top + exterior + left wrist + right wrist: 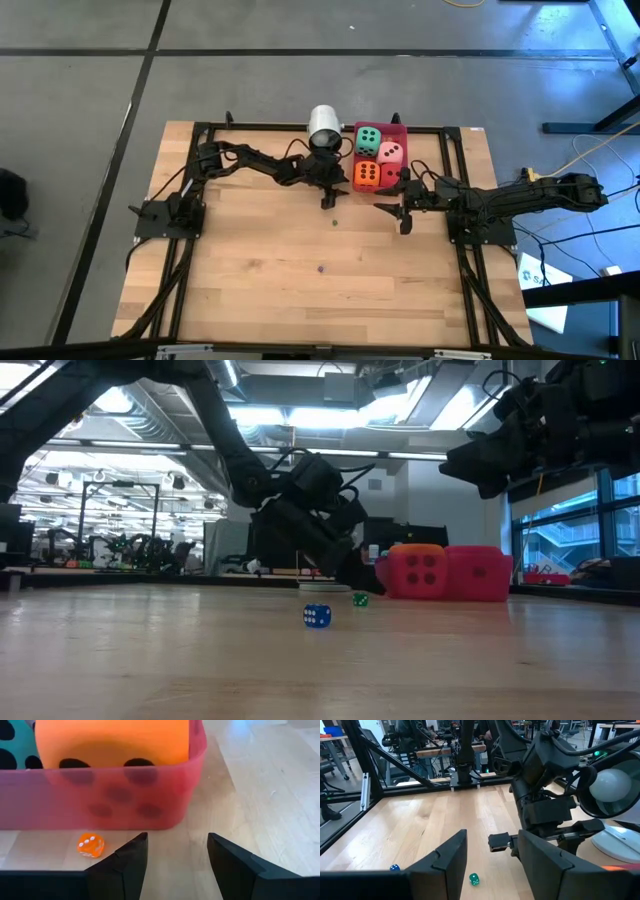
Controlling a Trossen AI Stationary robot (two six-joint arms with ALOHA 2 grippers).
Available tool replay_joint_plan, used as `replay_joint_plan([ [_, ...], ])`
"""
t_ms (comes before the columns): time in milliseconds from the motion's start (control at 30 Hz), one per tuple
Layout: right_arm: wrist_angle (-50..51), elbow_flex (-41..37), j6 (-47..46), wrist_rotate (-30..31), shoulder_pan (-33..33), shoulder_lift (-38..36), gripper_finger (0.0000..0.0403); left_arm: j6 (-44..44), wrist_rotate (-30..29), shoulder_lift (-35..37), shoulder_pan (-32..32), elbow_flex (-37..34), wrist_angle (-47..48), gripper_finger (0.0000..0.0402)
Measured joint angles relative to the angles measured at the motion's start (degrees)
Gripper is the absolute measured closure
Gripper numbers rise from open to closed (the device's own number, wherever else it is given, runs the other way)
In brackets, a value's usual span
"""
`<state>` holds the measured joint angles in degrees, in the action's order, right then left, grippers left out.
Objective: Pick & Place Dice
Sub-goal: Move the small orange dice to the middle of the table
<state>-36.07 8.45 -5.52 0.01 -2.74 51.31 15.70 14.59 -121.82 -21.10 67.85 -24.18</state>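
Observation:
Four soft cubes sit in the red tray (pixel 401 129) at the table's far side: green (pixel 369 140), pink (pixel 392 153), orange (pixel 367 174) and red (pixel 392 177). In the left wrist view the orange cube (pixel 110 740) and green cube (pixel 12 745) rise above the tray's wall (pixel 100 795). My left gripper (pixel 328 198) (pixel 177 840) is open, low over the table, just in front of the tray's near-left corner. My right gripper (pixel 404 218) (pixel 490 837) is open, raised above the table near the tray's near-right corner. Neither touches anything.
Small hard dice lie on the wood: an orange one (pixel 90 845) against the tray's wall by my left fingers, a green one (pixel 335 223) (pixel 474 879) and a blue one (pixel 321 268) (pixel 317 616) nearer the table's middle. A white lamp (pixel 323 122) stands left of the tray.

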Motion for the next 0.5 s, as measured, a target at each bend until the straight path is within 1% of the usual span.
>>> replay_joint_plan([
  [100,0.0,0.0,0.0,0.0,0.0,0.0,0.0227,0.0,-0.1,0.5,0.0,0.0,0.6,0.0201],
  [400,0.1,0.0,0.0,0.0,0.0,0.0,0.0227,4.1,-8.1,4.7,0.0,0.2,0.3,0.0201],
  [500,0.1,0.0,0.0,0.0,0.0,0.0,0.0227,4.3,-9.2,4.7,-0.3,1.9,3.6,0.0201],
])
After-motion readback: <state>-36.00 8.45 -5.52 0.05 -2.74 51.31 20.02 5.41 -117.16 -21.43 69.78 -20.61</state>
